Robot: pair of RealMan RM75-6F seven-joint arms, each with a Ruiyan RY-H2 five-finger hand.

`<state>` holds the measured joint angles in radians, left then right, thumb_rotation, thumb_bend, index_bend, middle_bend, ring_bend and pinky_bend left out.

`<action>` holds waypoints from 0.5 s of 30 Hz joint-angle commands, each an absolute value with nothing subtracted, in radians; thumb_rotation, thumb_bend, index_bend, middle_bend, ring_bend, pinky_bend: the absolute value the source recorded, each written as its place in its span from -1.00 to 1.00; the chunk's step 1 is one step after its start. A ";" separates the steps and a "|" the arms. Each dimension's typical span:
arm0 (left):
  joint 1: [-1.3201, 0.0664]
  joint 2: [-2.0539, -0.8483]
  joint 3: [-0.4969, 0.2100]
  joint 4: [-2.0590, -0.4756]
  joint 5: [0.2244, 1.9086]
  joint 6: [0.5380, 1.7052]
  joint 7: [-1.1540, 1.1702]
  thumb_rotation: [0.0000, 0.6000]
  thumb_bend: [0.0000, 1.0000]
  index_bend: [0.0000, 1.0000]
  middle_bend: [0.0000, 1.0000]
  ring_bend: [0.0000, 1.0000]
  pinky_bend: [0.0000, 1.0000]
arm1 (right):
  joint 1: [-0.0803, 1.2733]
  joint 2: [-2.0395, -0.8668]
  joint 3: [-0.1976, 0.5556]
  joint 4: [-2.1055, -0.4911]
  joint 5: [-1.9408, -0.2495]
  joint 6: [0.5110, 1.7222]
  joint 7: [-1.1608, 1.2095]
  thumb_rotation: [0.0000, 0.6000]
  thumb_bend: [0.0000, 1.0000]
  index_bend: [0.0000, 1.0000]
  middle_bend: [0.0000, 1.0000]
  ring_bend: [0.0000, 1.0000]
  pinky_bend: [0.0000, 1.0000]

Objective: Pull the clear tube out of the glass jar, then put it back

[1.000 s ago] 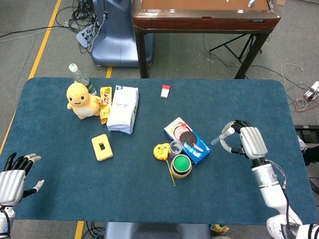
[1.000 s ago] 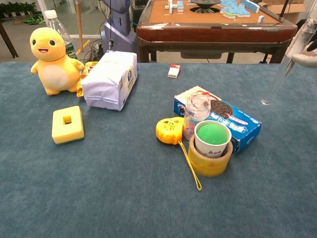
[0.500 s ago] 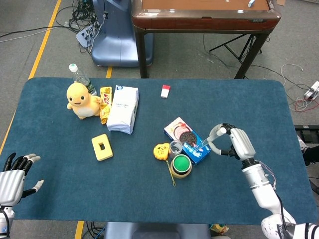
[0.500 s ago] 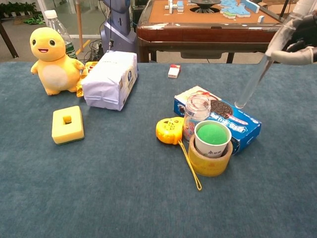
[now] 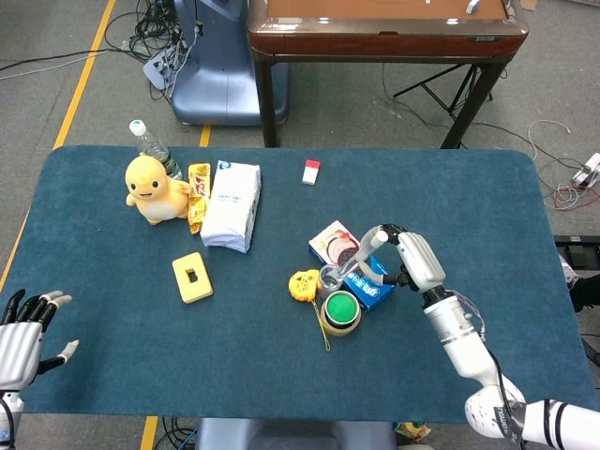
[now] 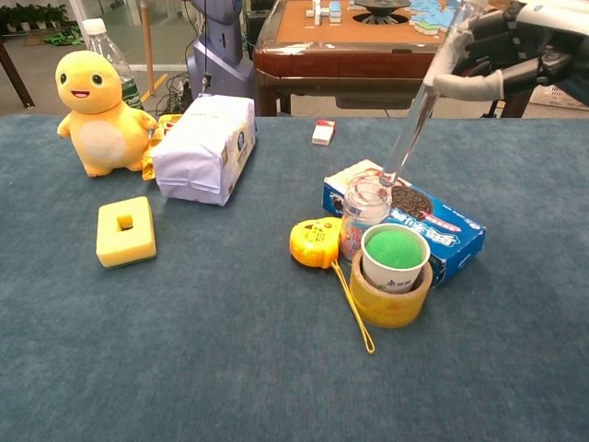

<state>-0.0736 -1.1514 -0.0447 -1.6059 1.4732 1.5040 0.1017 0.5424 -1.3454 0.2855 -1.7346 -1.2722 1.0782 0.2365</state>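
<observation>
The clear tube [image 6: 414,115] hangs tilted, its top pinched in my right hand [image 6: 504,51]. Its lower tip sits just above the right rim of the small glass jar [image 6: 364,210]. In the head view the tube [image 5: 361,253] slants from my right hand [image 5: 410,263] down toward the jar [image 5: 330,277], which stands upright between the yellow tape measure and the blue cookie box. My left hand [image 5: 23,330] is held above the table's near left edge, fingers spread and holding nothing.
A green-topped cup inside a tape roll [image 6: 394,267] stands right in front of the jar. The cookie box [image 6: 440,226] lies behind it and a yellow tape measure [image 6: 311,241] to its left. Further left are a yellow block [image 6: 125,230], a white bag [image 6: 204,147] and a plush toy [image 6: 97,110].
My right hand has carried the tube leftward from the table's right side to just over the jar's mouth. The left hand has barely moved.
</observation>
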 commanded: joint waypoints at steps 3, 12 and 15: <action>-0.070 -1.152 -0.045 -1.599 1.470 1.505 0.095 1.00 -0.51 -0.51 -0.60 -0.68 -0.96 | 0.569 -1.376 0.295 -1.706 -1.255 1.060 0.228 1.00 0.17 0.25 -0.12 -0.41 -0.46; -0.066 -1.152 -0.044 -1.589 1.467 1.506 0.084 1.00 -0.51 -0.51 -0.60 -0.68 -0.96 | 0.603 -1.414 0.298 -1.664 -1.226 1.028 0.224 1.00 0.17 0.25 -0.12 -0.41 -0.46; -0.065 -1.153 -0.044 -1.587 1.467 1.506 0.081 1.00 -0.51 -0.51 -0.60 -0.68 -0.96 | 0.612 -1.428 0.291 -1.644 -1.223 1.021 0.208 1.00 0.16 0.25 -0.12 -0.41 -0.46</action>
